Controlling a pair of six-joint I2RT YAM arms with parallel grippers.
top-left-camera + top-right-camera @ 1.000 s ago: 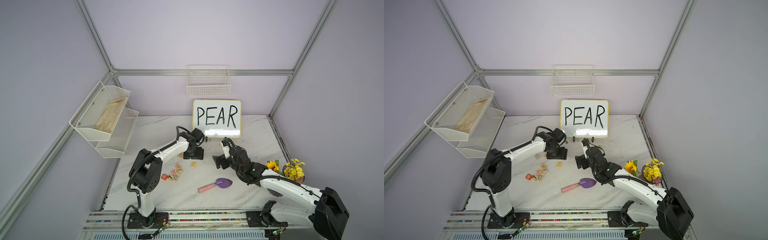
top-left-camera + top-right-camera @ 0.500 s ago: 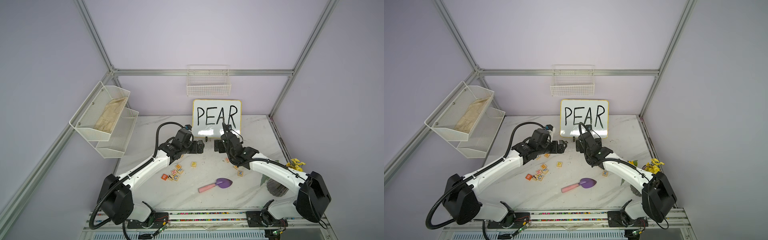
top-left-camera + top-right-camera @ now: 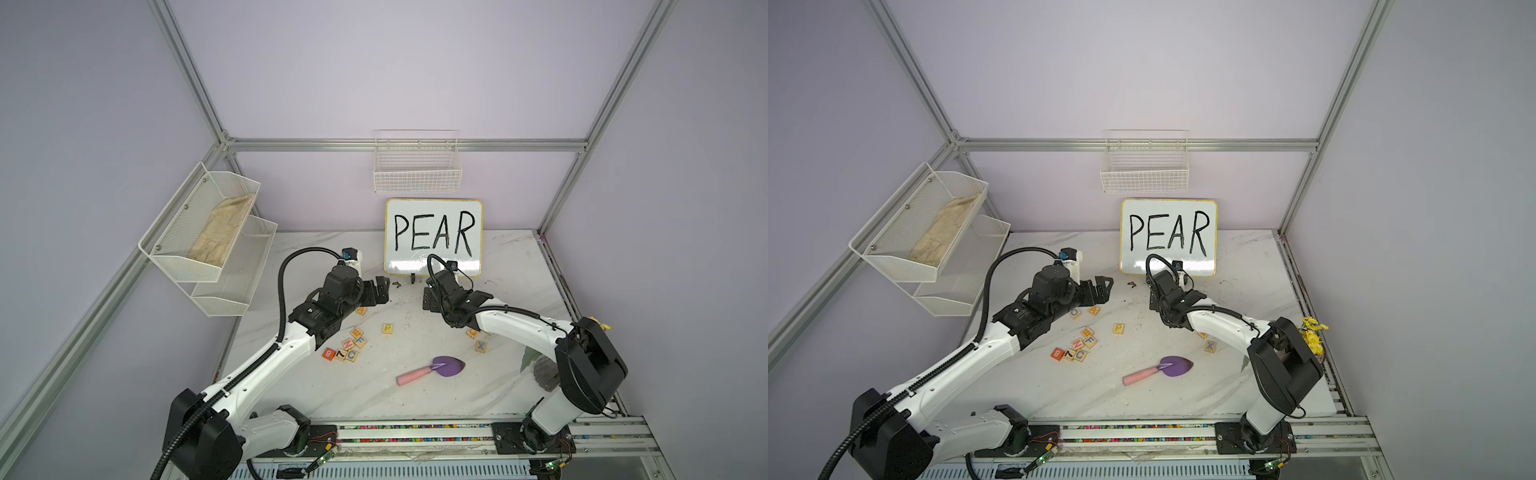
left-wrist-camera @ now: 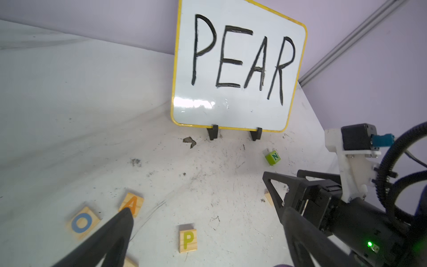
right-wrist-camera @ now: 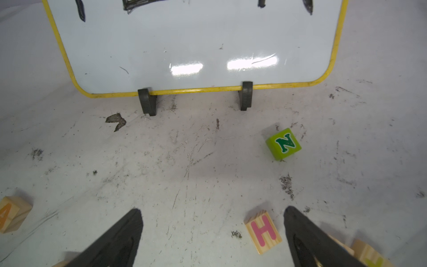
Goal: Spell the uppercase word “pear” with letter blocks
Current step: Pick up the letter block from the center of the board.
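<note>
Under the left claw we see the A block lying flat on the table, back from the fingertips. From the left wrist one finger crosses the block's edge, but it does not touch. The P block lies a little farther back from that claw, alone and letter up. An O block sits just beside the A, outside the same finger. The left claw is released, its fingers spread wide and gripping nothing.

Beside it, with a gap between, the right claw is likewise released and holds nothing. Ahead of its fingertips stands the whiteboard reading PEAR, and a green N cube lies between the claw and the board's foot. An H block rests close beside one right finger, on its inner side. An X block lies behind that claw, beside the right arm. A heap of other blocks sits behind the left claw, next to the left arm, and a purple trowel lies well behind both claws. We cannot pick out the R from these views.
</note>
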